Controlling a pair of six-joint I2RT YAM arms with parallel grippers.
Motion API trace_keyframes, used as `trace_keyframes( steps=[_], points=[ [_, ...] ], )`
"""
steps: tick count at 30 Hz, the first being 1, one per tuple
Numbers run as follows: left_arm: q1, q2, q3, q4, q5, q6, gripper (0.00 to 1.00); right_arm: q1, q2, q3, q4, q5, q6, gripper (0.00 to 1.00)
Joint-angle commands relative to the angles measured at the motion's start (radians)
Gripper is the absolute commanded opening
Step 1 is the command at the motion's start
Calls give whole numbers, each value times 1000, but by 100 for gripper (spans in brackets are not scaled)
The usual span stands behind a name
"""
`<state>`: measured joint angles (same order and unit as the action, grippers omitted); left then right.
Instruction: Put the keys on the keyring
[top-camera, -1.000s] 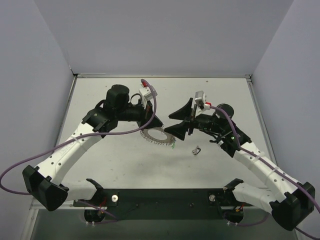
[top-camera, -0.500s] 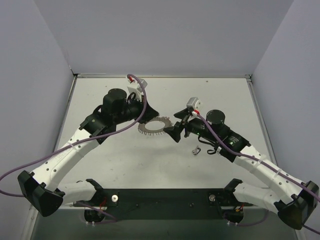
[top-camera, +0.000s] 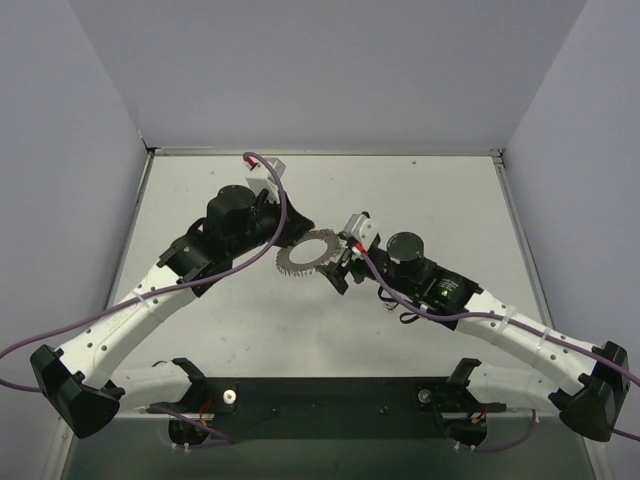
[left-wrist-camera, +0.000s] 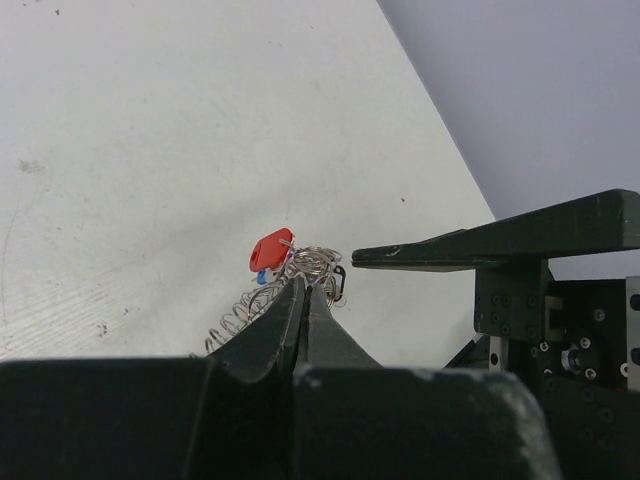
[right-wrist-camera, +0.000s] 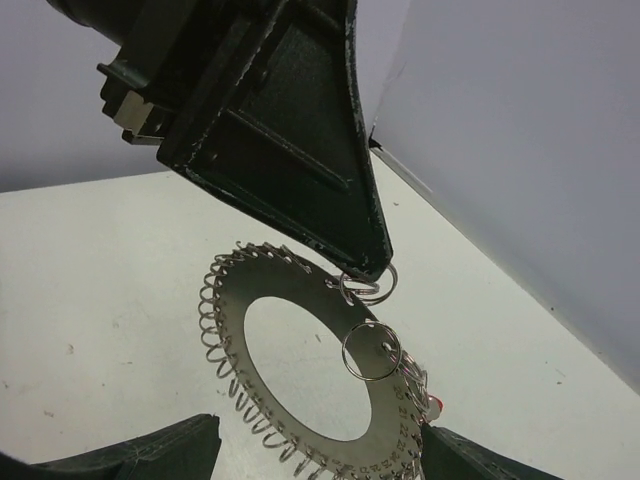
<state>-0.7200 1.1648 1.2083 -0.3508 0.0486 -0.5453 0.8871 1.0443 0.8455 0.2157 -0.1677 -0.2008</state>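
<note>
The keyring (right-wrist-camera: 228, 300) is a flat silvery disc with a big hole and small wire rings all round its rim; it hangs tilted above the table (top-camera: 250, 320). My left gripper (left-wrist-camera: 305, 287) is shut on one small ring at its upper edge (right-wrist-camera: 366, 286). A red key head (left-wrist-camera: 270, 250) and a blue one (left-wrist-camera: 262, 277) hang from the rim. My right gripper (right-wrist-camera: 315, 462) is open, its fingers (right-wrist-camera: 150, 455) standing either side of the keyring's lower part without touching it. In the top view the keyring (top-camera: 292, 261) sits between the left gripper (top-camera: 297, 229) and the right gripper (top-camera: 340, 270).
Grey walls close in the white table on three sides. The right arm (top-camera: 470, 305) stretches low across the table's right half, with its purple cable beside it. The black base bar (top-camera: 330, 395) runs along the near edge.
The right gripper has opened wider and swung down, up to the keyring's near edge. The left arm has carried the keyring slightly back and up.
</note>
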Motion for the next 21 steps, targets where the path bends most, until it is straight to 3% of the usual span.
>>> trace_keyframes(
  steps=[1,9,16,21],
  points=[
    [-13,-42,-1,96,-29,-38,0,33,13,0,82,132,-84,81],
    [-18,-60,-58,92,-95,-53,0,-3,-4,-25,119,142,17,82],
    [-18,-88,-186,137,-124,-97,0,-152,-24,-33,88,-79,231,81],
    [-16,-119,-312,161,-107,-110,0,-189,-10,-40,25,-168,279,81]
  ],
)
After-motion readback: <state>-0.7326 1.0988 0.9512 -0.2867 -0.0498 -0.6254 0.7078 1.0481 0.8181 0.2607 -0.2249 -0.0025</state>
